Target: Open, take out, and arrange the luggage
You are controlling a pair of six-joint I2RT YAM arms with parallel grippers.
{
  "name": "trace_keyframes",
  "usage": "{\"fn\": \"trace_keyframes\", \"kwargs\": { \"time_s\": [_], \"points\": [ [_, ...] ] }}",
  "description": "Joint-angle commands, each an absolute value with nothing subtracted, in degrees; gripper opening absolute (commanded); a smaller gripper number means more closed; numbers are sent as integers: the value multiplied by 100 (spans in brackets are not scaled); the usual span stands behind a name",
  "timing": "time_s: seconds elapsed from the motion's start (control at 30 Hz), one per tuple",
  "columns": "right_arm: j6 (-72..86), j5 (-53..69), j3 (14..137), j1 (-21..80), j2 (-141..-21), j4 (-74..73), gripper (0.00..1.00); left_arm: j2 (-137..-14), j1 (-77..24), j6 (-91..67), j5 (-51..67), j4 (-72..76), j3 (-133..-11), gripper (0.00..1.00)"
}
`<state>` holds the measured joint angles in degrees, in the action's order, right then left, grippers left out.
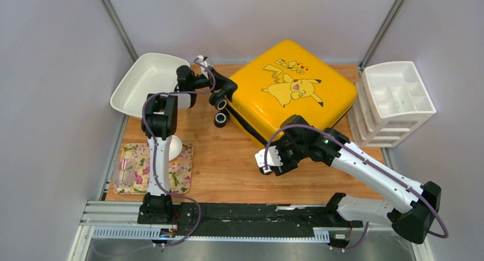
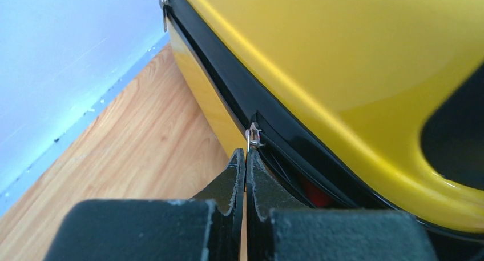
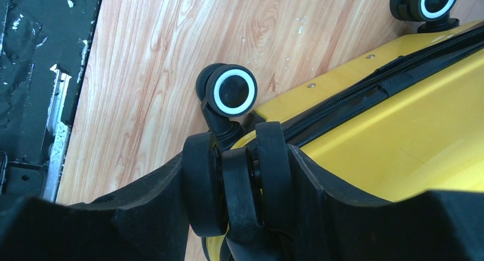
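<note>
The luggage (image 1: 291,89), a yellow hard-shell suitcase with a Pikachu print, lies flat at the back middle of the table. My left gripper (image 1: 227,88) is at its left corner by two black wheels (image 1: 220,109). In the left wrist view the left gripper (image 2: 246,153) is shut on a small silver zipper pull (image 2: 252,136) on the black zipper trim (image 2: 228,72). Right of the pull the seam gapes and something red (image 2: 311,195) shows inside. My right gripper (image 3: 238,158) is shut on a black double wheel (image 3: 240,187) at the near corner, where the right gripper (image 1: 278,152) shows from above.
A white basin (image 1: 145,81) leans at the back left. At the right edge stands a white drawer organiser (image 1: 394,98). A floral tray (image 1: 128,169) with a white bowl lies front left. A second zipper pull (image 2: 164,4) hangs farther along the trim.
</note>
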<state>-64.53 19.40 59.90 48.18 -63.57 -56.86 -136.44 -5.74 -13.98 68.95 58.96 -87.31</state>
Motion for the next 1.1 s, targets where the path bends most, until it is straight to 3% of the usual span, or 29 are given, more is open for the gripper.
{"fn": "trace_keyframes", "kwargs": {
  "time_s": [0.0,0.1,0.13,0.17,0.23,0.27,0.3,0.33,0.4,0.57,0.8,0.97,1.07],
  "points": [
    [-5291,2013,5950,4711,-6073,-6847,0,-14159,-448,-651,6012,5257,-9604,0],
    [-5274,2039,5959,4720,-6082,-6777,0,-14168,-554,-361,5591,4949,-9624,2],
    [-5265,2056,5968,4720,-6108,-6750,0,-14107,-545,-465,5503,4940,-9615,11],
    [-5247,2091,6037,4720,-6152,-6733,0,-14046,-519,-509,5380,4852,-9589,34],
    [-5125,2118,6160,4720,-6196,-6750,37,-13670,-449,-466,5108,4598,-9370,45],
    [-4959,2118,6231,4720,-6214,-6741,53,-13519,-370,-388,4811,4162,-9291,65],
    [-4835,2118,6362,4720,-6196,-6724,74,-13344,-308,-282,4712,3853,-9194,72],
    [-4703,2049,6407,4720,-6161,-6671,83,-13002,-255,-29,4598,3528,-9141,76],
    [-4325,1960,6582,4728,-6030,-6575,92,-12667,-132,289,4360,2683,-8984,77],
    [-3429,1495,6943,4720,-5713,-6408,94,-11682,-35,773,3097,902,-9034,80],
    [-1435,133,7523,4545,-5476,-6337,96,-10715,-35,1159,3180,-1579,-9737,82],
    [556,343,7664,2745,-5493,-6625,93,-10398,-35,1951,4690,-3940,-10790,83],
    [1525,387,7594,1777,-5554,-6837,84,-10258,-341,2144,4554,-4691,-10803,83]
  ]
}}
